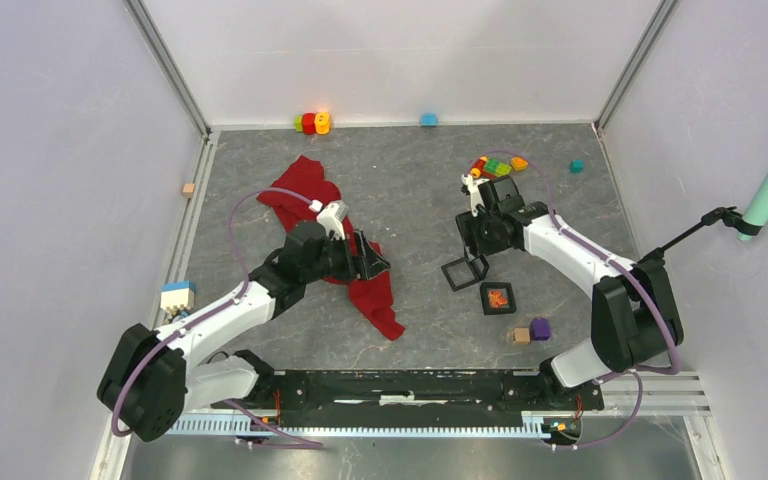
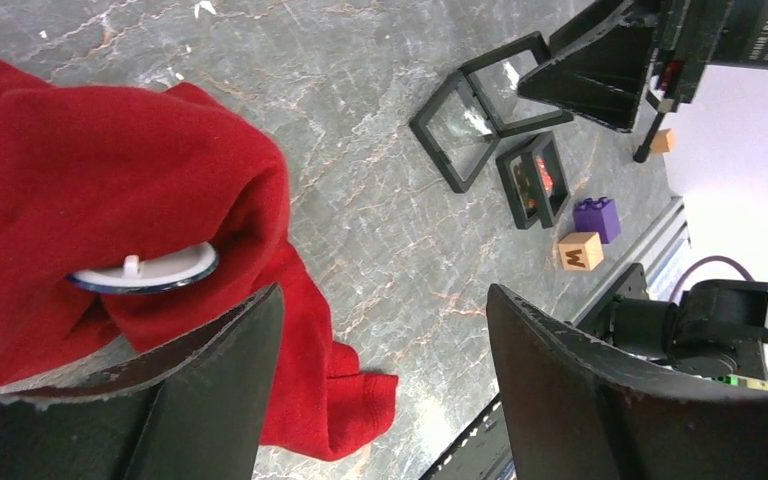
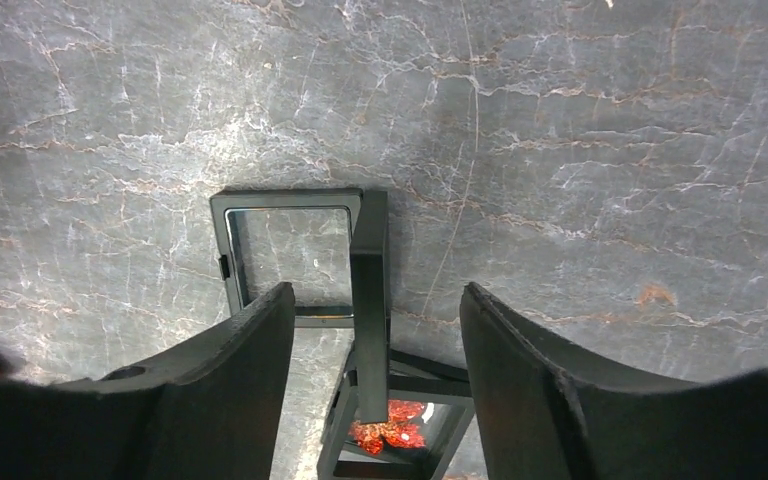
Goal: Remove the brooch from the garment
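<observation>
The deep-red garment (image 1: 305,188) lies crumpled on the left of the desk (image 1: 410,170), with the brooch (image 2: 145,271), a white disc, tucked in a fold. The left tool (image 2: 382,300) hangs beside it, jaws apart and empty. The right tool (image 3: 375,295), also apart, straddles an open black frame case (image 3: 290,198).

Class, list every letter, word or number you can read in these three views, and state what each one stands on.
"W": on the wooden cube beside the purple brick; it could be an "M" seen upside down.
White print on the black housing of the right arm: cut off by the picture edge, too small to read.
Top and right wrist views: nothing readable.
</observation>
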Controlling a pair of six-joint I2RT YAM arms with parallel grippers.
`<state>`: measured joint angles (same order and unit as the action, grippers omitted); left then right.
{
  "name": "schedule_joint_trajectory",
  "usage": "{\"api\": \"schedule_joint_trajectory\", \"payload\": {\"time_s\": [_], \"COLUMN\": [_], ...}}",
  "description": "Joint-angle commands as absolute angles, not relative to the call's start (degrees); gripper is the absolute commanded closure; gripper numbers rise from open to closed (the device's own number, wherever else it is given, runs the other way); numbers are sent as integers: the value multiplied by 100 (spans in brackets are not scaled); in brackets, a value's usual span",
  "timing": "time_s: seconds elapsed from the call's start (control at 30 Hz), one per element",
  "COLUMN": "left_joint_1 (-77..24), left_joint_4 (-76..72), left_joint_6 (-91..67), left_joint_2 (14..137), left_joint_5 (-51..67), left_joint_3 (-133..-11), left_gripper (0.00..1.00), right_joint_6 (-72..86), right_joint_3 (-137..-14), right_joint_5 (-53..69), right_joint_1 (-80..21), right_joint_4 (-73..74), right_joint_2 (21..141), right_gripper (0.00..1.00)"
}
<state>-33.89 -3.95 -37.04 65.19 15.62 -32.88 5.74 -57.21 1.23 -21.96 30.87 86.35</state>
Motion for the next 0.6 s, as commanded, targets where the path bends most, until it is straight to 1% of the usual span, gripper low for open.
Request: {"api": "schedule_joint_trajectory", "payload": {"time_s": [0.0, 0.07, 0.13, 0.2, 0.27, 0.37, 0.5, 0.57], "left_joint_1": [-3389, -3385, -3382, -3326, -3214, -2869, -2497, -2282], "left_joint_4": [-76, 232, 429, 504, 483, 291, 170, 74], "left_joint_6": [-3396, -3389, -3411, -3517, -3702, -3936, -4250, -4427], "left_joint_2": [6330, 6207, 6015, 5791, 5545, 5400, 5420, 5519], "left_joint_5": [1139, 766, 354, 76, 36, 639, 1178, 1451], "left_joint_3": [-3450, -3471, -3418, -3285, -3123, -2935, -2861, -2824], "left_gripper": [20, 20, 15, 10, 4, 8, 10, 13], "right_joint_6": [483, 367, 242, 189, 113, 51, -153, -151], "right_joint_3": [-5789, -5825, -5791, -5792, -5789, -5841, -5966, -6011], "right_joint_5": [-171, -188, -60, -13, 252, 614, 925, 1045], "right_joint_1": [-2184, -2180, -2240, -2430, -2742, -3230, -3820, -4052], "right_joint_4": [3013, 3060, 2942, 2737, 2451, 2041, 1618, 1340], "right_joint_2": [8292, 8100, 7794, 7523, 7369, 7486, 7984, 8264], "right_gripper": [30, 26, 23, 23, 27, 34, 33, 37]}}
